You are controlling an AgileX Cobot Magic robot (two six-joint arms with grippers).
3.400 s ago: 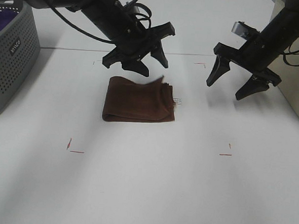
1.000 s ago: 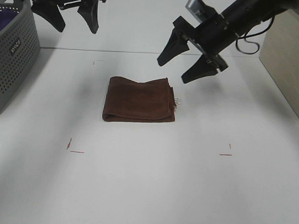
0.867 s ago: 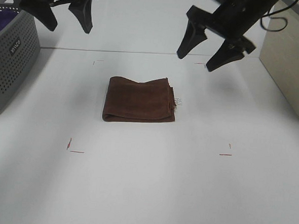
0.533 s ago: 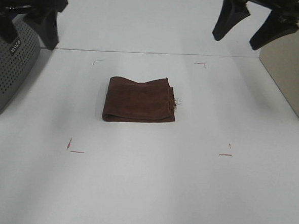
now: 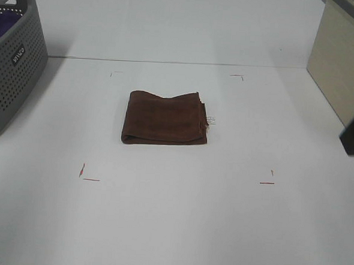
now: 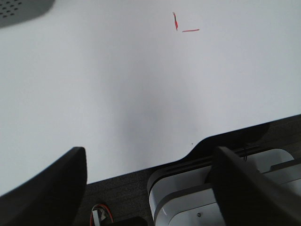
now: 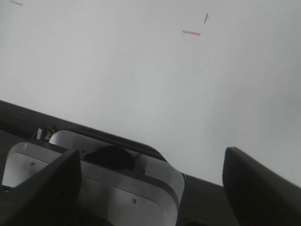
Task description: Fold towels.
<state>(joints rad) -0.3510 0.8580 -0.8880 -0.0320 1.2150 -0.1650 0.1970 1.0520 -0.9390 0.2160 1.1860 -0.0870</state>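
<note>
1 folded brown towel [image 5: 165, 118] laid mid-table, 1 grey basket [image 5: 12, 56] far left, 2 grippers, left [image 6: 150, 188] and right [image 7: 153, 181], both spread apart.

Folded dark reddish-brown towel [image 5: 164, 118]: soft matt cloth, fine nap. White table [image 5: 177, 222]: smooth, matt. Grey perforated basket [image 5: 13, 62]: matt plastic. Black gripper fingers [image 6: 44, 190]: matt, smooth.
</note>
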